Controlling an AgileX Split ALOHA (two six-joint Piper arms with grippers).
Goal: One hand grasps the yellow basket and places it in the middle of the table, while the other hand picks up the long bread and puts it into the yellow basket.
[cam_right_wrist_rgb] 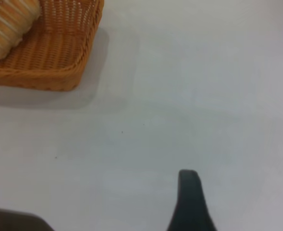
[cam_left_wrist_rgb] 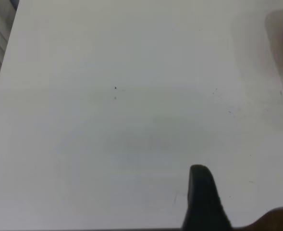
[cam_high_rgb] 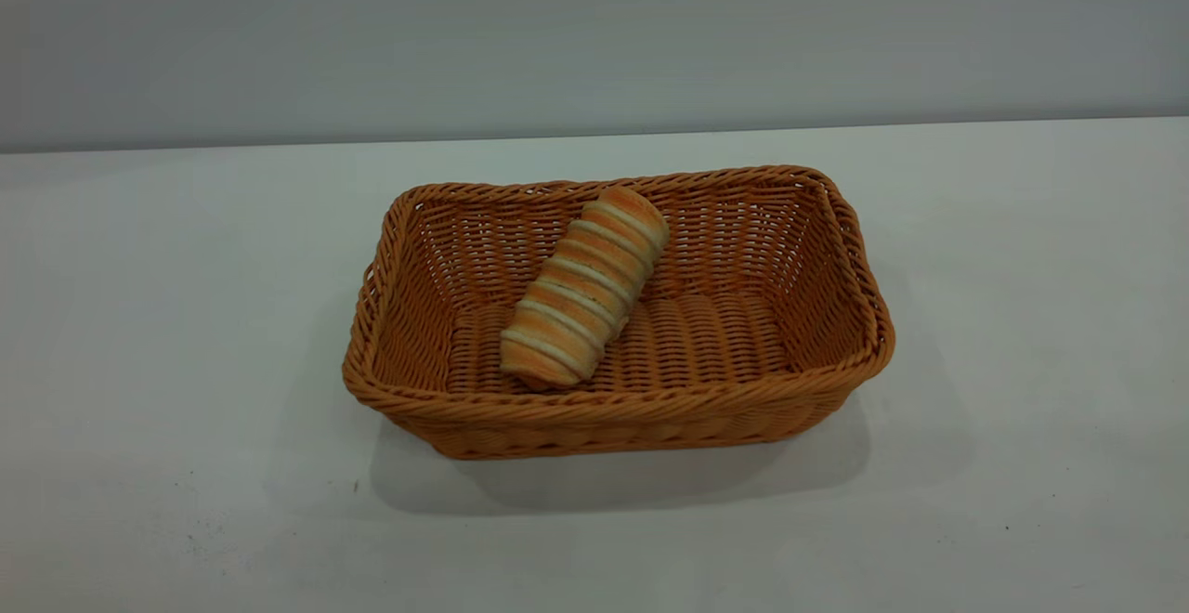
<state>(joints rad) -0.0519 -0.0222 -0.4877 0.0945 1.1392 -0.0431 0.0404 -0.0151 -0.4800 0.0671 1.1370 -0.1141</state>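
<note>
Your long bread (cam_high_rgb: 585, 286) lies inside the yellow basket (cam_high_rgb: 841, 223), near end on the woven floor and far end propped up against the back wall, because it is set slantwise in the left half. The basket sits flat about mid-table (cam_high_rgb: 158, 334), so both placements look done, by my judgement. Neither arm shows in the exterior view. Your left gripper (cam_left_wrist_rgb: 204, 199) hangs over bare table, the basket only a sliver at the frame edge; your right gripper (cam_right_wrist_rgb: 189, 202) is well apart from the basket's corner. One finger tip shows on each, nothing held there; how wide they are parted, you cannot tell.
</note>
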